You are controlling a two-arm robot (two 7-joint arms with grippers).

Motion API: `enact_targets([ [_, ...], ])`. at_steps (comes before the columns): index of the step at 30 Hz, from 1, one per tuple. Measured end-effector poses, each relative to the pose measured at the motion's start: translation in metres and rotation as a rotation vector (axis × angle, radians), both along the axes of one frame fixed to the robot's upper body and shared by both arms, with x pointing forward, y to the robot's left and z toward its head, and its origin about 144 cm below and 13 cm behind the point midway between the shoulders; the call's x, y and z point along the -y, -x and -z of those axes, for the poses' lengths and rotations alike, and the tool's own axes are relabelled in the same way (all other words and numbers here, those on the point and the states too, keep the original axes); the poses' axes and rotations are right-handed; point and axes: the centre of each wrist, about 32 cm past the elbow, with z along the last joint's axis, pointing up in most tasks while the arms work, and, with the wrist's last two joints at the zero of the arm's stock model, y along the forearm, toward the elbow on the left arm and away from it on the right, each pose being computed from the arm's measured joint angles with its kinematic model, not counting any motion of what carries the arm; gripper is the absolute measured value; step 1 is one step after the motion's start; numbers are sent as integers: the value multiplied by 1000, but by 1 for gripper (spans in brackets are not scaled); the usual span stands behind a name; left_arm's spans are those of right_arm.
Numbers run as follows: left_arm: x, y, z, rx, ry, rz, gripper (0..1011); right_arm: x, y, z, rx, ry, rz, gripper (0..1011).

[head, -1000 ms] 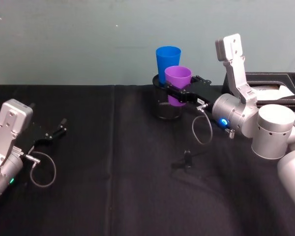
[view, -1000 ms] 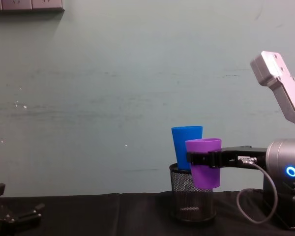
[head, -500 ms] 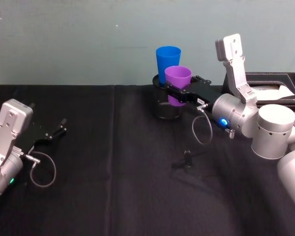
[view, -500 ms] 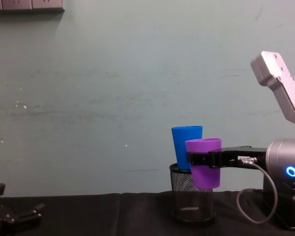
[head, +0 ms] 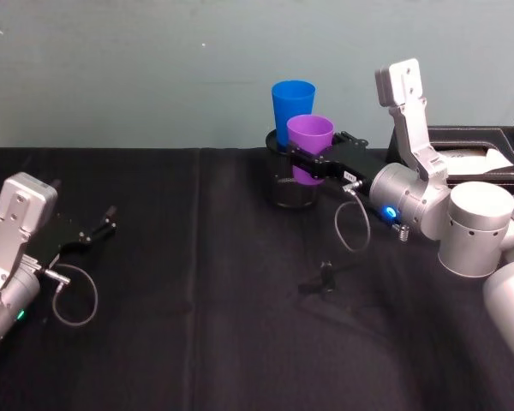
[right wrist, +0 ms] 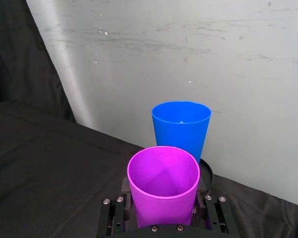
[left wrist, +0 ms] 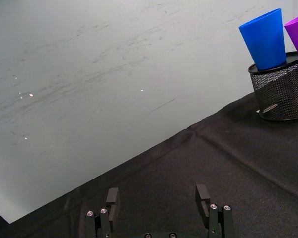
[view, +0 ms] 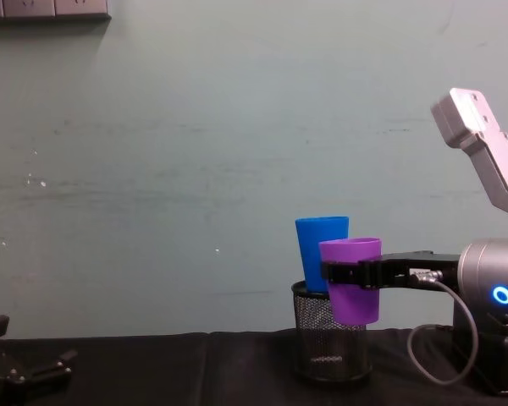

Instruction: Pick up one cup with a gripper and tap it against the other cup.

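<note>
Right gripper (head: pixel 313 164) clamps purple cup (head: pixel 310 145) aloft, blue cup (head: pixel 292 110) at its 11 o'clock; left gripper (head: pixel 98 229) spread wide.

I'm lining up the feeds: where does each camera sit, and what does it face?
Head: high, looking down at the table, both arms.
Chest: low, side-on; right gripper holds the purple cup.
Left wrist: over the open left gripper, facing the wall and cloth.
Right wrist: behind the purple cup.
All share both cups and the mesh holder.
</note>
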Motion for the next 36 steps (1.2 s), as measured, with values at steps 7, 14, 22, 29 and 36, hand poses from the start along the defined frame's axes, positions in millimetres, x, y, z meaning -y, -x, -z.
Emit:
enact_targets([
  [7, 0, 0, 0, 0, 0, 0, 1000, 0, 5, 2, -2, -2, 0, 723],
  [14, 0, 0, 0, 0, 0, 0, 1000, 0, 28, 10, 3, 0, -6, 723],
  [22, 0, 0, 0, 0, 0, 0, 1000, -2, 72, 41, 42, -11, -35, 723],
  [29, 0, 0, 0, 0, 0, 0, 1000, -4, 95, 85, 136, -60, -35, 723],
  [36, 0, 0, 0, 0, 0, 0, 1000, -9, 100, 114, 128, -29, -49, 723],
])
